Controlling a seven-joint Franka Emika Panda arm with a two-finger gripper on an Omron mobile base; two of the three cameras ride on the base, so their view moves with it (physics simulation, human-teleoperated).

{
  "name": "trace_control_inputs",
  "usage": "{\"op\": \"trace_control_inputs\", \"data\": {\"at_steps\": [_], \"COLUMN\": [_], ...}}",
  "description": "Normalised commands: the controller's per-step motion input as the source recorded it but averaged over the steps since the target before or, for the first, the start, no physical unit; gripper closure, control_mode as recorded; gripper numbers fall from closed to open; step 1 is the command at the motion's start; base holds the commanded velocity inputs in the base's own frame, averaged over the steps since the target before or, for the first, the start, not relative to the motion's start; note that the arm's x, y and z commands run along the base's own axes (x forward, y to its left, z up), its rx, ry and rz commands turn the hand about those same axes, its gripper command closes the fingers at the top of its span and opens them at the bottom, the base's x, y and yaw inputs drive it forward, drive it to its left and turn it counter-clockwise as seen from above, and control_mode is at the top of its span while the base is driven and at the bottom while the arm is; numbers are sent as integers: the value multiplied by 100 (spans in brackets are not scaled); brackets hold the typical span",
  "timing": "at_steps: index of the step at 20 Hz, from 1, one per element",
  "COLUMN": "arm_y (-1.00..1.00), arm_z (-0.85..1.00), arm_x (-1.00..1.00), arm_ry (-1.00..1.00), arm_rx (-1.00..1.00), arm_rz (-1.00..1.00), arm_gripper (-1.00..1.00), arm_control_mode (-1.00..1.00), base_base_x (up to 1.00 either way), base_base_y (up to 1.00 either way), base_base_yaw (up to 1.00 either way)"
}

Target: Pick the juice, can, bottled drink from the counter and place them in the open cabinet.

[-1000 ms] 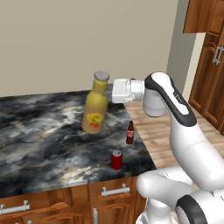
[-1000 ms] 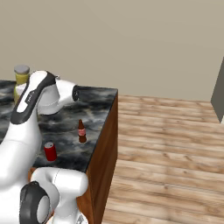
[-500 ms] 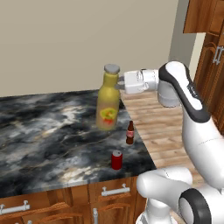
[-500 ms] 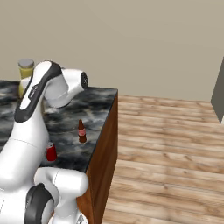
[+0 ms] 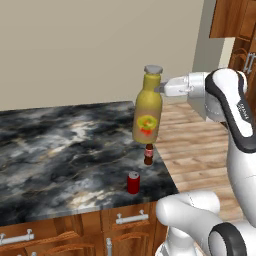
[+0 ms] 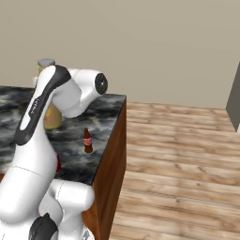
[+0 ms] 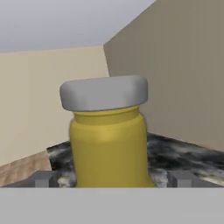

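My pincer pinches the juice at its neck, just below the grey cap, with the jaws spread wide around it. I hold the juice in the air, slightly tilted, above the worktop near its right edge. The bottled drink stands upright by that right edge, in front of the juice. The can stands near the front right corner.

Gripper apparently holds juice above counter.

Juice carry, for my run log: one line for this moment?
juice: held aloft at neck | gripper: shut on juice | can, bottled drink: on counter
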Motion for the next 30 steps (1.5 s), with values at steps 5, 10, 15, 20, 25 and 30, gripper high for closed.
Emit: {"op": "trace_control_inputs", "data": {"at_steps": [5, 10, 15, 20, 25, 30], "arm_y": [-46, -40, -35, -31, -22, -18], "arm_z": [13, 11, 11, 15, 25, 20], "arm_x": [-13, -2, 0, -2, -10, -1], "arm_ry": [15, 20, 18, 13, 6, 1], "arm_rx": [0, 0, -1, -4, -6, -10], "arm_rz": [-27, -32, -33, -31, -22, -15], "arm_gripper": [100, 100, 100, 100, 100, 100], "arm_control_mode": [-100, -100, -100, -100, -100, -100], "base_base_x": [0, 0, 0, 0, 0, 0], "base_base_y": [0, 0, 0, 0, 0, 0], "base_base_yaw": [0, 0, 0, 0, 0, 0]}}
